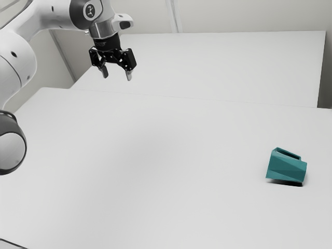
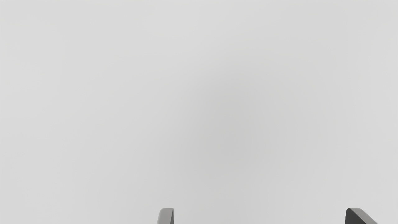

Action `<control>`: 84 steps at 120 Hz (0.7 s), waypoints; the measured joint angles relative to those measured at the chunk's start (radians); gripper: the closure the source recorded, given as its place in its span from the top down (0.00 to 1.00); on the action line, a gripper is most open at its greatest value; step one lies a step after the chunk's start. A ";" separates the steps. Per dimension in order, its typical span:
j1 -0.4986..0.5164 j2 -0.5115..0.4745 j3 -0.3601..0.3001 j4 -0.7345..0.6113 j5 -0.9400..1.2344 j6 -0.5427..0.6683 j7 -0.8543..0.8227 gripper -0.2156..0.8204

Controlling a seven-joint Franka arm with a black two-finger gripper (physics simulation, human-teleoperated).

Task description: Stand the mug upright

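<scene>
Nearest the camera, a grey flat piece with a dark edge (image 1: 9, 246) is cut off by the exterior view's bottom left corner; too little shows to tell what it is. At the exterior view's left edge comes a round joint with a pale cap (image 1: 11, 151), part of the white arm (image 1: 15, 67). The arm reaches in from the upper left, and the gripper (image 1: 117, 78) hangs from its end with the tips pointing down, high above the white table (image 1: 155, 207). Its two fingers (image 2: 165, 216) stand wide apart, and the wrist view has the pale tabletop beneath them, with a soft grey shade on it.

The teal mug (image 1: 286, 168) lies on its side on the table, toward the exterior view's right and in from the table's far edge, well apart from the gripper. Its sides are faceted, and its handle (image 1: 289, 153) is on the upper side. A dark shadow (image 1: 288, 182) runs along its underside.

Past the table's far edge is another white surface (image 1: 223, 65), with a straight edge toward the exterior view's right. Behind that stands a pale wall (image 1: 249, 15) with an upright seam.
</scene>
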 joint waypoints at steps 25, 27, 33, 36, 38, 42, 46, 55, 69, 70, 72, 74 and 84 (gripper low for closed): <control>-0.007 -0.005 0.006 -0.014 -0.031 0.003 -0.002 0.79; -0.009 -0.007 0.005 -0.016 -0.034 0.004 -0.003 0.79; -0.018 -0.019 0.003 -0.039 -0.043 0.009 -0.003 0.79; -0.024 -0.026 0.000 -0.057 -0.052 0.016 -0.003 0.79; -0.028 -0.031 -0.001 -0.073 -0.062 0.024 -0.004 0.79; -0.033 -0.043 -0.003 -0.108 -0.084 0.038 -0.004 0.79; -0.040 -0.055 -0.003 -0.146 -0.106 0.053 -0.004 0.79; -0.066 -0.076 -0.006 -0.222 -0.144 0.098 -0.004 0.79; -0.087 -0.106 -0.012 -0.350 -0.223 0.183 -0.003 0.79; -0.088 -0.107 -0.012 -0.357 -0.230 0.188 -0.002 0.79; -0.090 -0.108 -0.012 -0.371 -0.245 0.199 -0.002 0.79; -0.092 -0.109 -0.013 -0.385 -0.260 0.211 -0.001 0.79; -0.110 -0.107 -0.014 -0.456 -0.354 0.277 0.007 0.79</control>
